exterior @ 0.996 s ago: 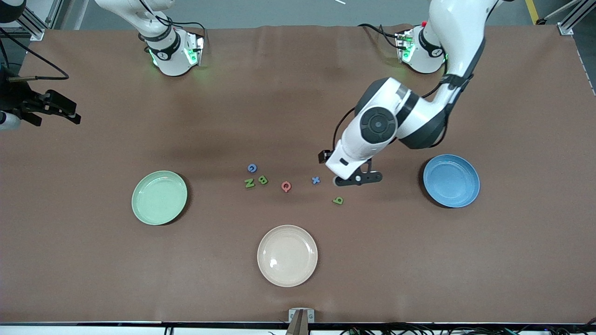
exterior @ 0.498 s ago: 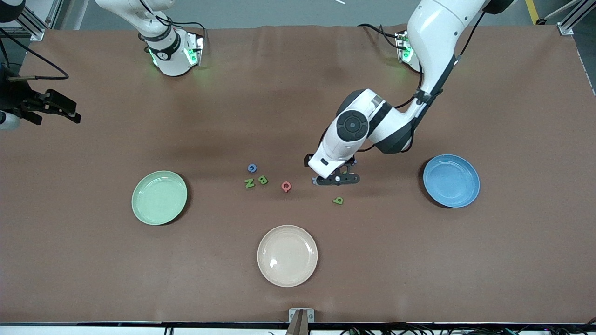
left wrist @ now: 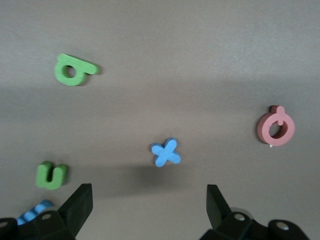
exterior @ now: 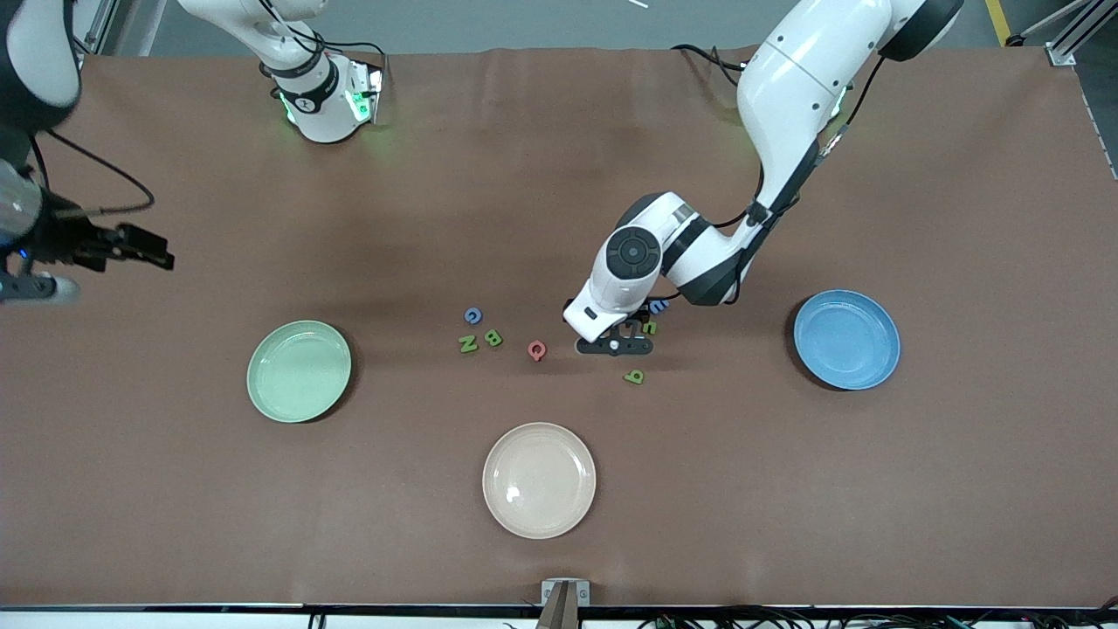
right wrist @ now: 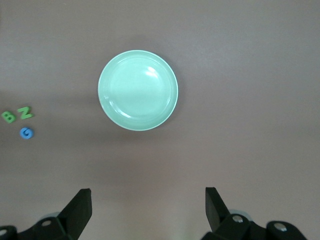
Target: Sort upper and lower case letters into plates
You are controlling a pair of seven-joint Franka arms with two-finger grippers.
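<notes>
Left wrist view: the left tool [left wrist: 147, 210], jaws spread, hangs over the blue x [left wrist: 165, 152], a small flat foam cross on the brown tabletop [exterior: 961, 489], beside the pink Q [left wrist: 276, 127]. The right tool [right wrist: 147, 210], also spread and empty, waits over the mint plate [right wrist: 138, 90].

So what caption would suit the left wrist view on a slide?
Open left gripper poised over blue x, lowercase letters nearby.

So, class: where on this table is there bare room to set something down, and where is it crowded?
Bare cloth lies between the mint plate and the beige plate, and between the beige plate and the blue plate. The letters cluster crowded under the left hand.
</notes>
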